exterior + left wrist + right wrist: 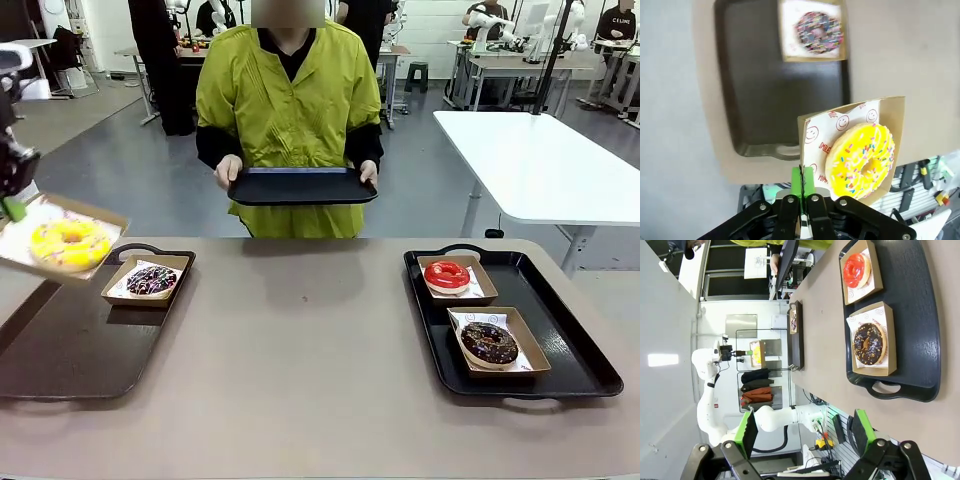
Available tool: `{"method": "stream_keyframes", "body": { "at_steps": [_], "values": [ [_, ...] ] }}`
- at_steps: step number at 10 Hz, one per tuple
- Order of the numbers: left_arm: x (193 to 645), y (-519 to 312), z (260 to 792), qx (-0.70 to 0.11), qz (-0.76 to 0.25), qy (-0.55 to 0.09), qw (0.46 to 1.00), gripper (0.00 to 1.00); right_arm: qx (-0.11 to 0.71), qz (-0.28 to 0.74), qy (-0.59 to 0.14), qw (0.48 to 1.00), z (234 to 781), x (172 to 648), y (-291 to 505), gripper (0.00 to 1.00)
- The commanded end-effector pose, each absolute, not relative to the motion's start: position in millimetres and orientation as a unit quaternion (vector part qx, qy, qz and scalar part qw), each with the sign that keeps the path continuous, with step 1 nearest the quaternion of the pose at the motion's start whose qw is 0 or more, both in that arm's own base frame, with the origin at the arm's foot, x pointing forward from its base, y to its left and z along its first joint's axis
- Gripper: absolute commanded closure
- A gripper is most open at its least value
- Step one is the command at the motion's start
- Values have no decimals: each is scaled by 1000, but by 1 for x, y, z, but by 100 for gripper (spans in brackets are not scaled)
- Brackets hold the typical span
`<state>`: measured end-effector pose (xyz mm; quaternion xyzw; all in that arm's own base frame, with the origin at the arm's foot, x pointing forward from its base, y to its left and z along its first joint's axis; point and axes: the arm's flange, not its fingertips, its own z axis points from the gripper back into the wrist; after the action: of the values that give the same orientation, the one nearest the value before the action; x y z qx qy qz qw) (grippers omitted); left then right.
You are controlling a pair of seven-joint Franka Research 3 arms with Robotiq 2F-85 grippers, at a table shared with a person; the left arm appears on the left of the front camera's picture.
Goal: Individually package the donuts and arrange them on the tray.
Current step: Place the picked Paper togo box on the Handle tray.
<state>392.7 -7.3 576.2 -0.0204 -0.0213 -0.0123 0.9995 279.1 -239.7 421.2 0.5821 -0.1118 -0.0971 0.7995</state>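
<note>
My left gripper [802, 185] is shut on the edge of a paper-lined cardboard box [888, 111] that carries the yellow sprinkled donut [862, 159]. In the front view that box [105, 222] hangs tilted at the far left, above the left tray [60, 350], with the yellow donut [68, 243] in it and the left gripper [12, 205] at its left edge. A chocolate donut with coloured sprinkles [152, 280] sits boxed on the left tray. On the right tray [570, 340] lie a boxed red donut [446, 275] and a boxed dark chocolate donut [489, 343]. Off to the side of the right tray, my right gripper [805, 432] is open.
A person in a yellow-green top stands at the far side and holds an empty black tray [302, 186] in both hands above the table's far edge. The brown tabletop [300, 340] between the two trays is bare. A white table [540, 160] stands behind on the right.
</note>
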Motion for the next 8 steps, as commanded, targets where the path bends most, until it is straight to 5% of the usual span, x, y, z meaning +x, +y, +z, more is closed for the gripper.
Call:
{"method": "stream_keyframes", "body": {
  "at_steps": [1,4,8],
  "values": [
    [387,19,536,-22,-8,-32,999,99,587,-96,-113,796,421,278,-240,0],
    [398,40,491,-16,-30,-17,999,99,587,-96,-113,796,421,278,-240,0],
    [392,36,496,-23,-11,-12,1000,99,587,-96,-113,796,421,278,-240,0]
  ]
}}
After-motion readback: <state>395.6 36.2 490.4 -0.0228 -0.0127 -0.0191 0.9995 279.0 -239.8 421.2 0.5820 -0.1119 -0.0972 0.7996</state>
